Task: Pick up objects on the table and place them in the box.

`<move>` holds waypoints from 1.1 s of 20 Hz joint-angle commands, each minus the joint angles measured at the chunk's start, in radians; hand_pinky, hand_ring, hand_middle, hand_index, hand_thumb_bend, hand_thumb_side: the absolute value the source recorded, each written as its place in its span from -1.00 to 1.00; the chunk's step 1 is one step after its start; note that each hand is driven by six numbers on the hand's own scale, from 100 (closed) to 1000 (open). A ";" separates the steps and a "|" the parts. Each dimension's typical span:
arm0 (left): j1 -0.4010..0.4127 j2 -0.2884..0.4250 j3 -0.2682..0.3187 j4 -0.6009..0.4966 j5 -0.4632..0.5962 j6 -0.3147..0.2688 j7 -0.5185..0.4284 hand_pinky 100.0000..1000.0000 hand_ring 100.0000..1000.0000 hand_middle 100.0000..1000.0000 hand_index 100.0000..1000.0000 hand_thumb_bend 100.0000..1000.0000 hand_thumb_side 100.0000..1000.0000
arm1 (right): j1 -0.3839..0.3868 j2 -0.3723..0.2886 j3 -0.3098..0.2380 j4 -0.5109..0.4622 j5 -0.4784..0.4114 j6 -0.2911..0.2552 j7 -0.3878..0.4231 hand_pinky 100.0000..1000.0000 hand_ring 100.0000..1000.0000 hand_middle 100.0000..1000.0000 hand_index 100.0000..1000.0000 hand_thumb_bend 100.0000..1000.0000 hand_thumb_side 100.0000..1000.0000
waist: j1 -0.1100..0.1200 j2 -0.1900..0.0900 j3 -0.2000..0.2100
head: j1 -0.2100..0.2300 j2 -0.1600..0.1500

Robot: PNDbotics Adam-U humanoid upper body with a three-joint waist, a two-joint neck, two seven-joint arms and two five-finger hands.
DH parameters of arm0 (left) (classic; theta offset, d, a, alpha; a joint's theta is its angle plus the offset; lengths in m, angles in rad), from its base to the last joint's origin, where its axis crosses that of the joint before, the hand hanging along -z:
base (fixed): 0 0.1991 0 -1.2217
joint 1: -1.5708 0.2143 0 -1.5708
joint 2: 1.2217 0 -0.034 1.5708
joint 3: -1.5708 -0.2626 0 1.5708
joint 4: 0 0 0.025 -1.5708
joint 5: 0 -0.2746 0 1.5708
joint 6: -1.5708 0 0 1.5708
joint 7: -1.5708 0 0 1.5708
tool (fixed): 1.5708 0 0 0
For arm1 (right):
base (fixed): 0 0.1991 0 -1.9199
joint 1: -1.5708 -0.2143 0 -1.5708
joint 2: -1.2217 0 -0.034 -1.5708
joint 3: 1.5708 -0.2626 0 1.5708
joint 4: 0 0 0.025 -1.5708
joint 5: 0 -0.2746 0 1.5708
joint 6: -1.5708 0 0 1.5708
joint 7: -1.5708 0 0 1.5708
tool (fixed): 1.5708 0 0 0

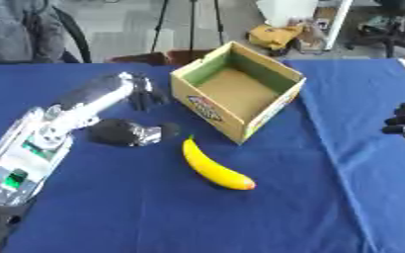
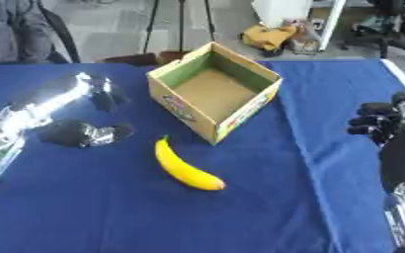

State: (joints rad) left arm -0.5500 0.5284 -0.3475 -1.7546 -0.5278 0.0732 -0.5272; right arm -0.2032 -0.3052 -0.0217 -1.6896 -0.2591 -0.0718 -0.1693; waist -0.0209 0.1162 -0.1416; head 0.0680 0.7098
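Your banana [image 1: 215, 167] lies untouched mid-worktop beside the empty box [image 1: 238, 89], so reach your left robot hand [image 1: 142, 94], fingers relaxed, for it.

The left arm reaches in from the lower left, silver and black, stretched forward and slightly rightward. Its left hand [image 1: 143, 94] hangs with dark fingers pointing forward, relaxed. The right hand [image 2: 381, 123] shows at the right edge, its fingers curled.
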 commanded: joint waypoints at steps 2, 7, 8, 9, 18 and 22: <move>-0.071 0.004 -0.068 0.069 -0.061 -0.051 -0.063 0.19 0.13 0.17 0.41 -0.23 0.22 | -0.016 -0.019 0.003 -0.015 -0.011 0.000 0.008 -0.05 -0.03 -0.04 0.10 -1.00 0.81 | 0.000 -0.015 -0.008 | 0.005 -0.015; -0.135 -0.019 -0.144 0.169 -0.133 -0.147 -0.122 0.22 0.11 0.12 0.40 -0.33 0.11 | -0.020 -0.019 0.008 -0.014 -0.012 0.001 0.013 -0.05 -0.03 -0.04 0.10 -1.00 0.81 | 0.002 -0.017 -0.019 | 0.010 -0.020; -0.141 -0.025 -0.155 0.189 -0.142 -0.168 -0.132 0.23 0.12 0.12 0.41 -0.37 0.09 | -0.021 -0.018 0.009 -0.014 -0.012 0.001 0.014 -0.05 -0.03 -0.04 0.10 -1.00 0.81 | 0.002 -0.017 -0.020 | 0.010 -0.022; -0.145 -0.030 -0.161 0.209 -0.150 -0.186 -0.141 0.24 0.12 0.13 0.41 -0.39 0.06 | -0.021 -0.018 0.009 -0.014 -0.012 0.001 0.015 -0.05 -0.03 -0.04 0.10 -1.00 0.81 | 0.002 -0.017 -0.022 | 0.009 -0.023; -0.165 -0.079 -0.158 0.305 -0.221 -0.275 -0.118 0.26 0.14 0.14 0.42 -0.40 0.01 | -0.023 -0.017 0.012 -0.013 -0.013 0.002 0.017 -0.05 -0.03 -0.04 0.09 -1.00 0.81 | -0.003 -0.016 -0.028 | 0.006 -0.027; -0.172 -0.097 -0.159 0.328 -0.256 -0.296 -0.082 0.26 0.14 0.14 0.42 -0.42 -0.01 | -0.023 -0.017 0.012 -0.013 -0.014 0.002 0.018 -0.05 -0.03 -0.04 0.10 -1.00 0.81 | -0.005 -0.016 -0.029 | 0.007 -0.029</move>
State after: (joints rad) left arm -0.6973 0.4280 -0.5140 -1.4239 -0.7710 -0.2162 -0.6224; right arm -0.2114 -0.3052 -0.0055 -1.6895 -0.2666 -0.0669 -0.1540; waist -0.0237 0.1131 -0.1696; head 0.0753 0.6925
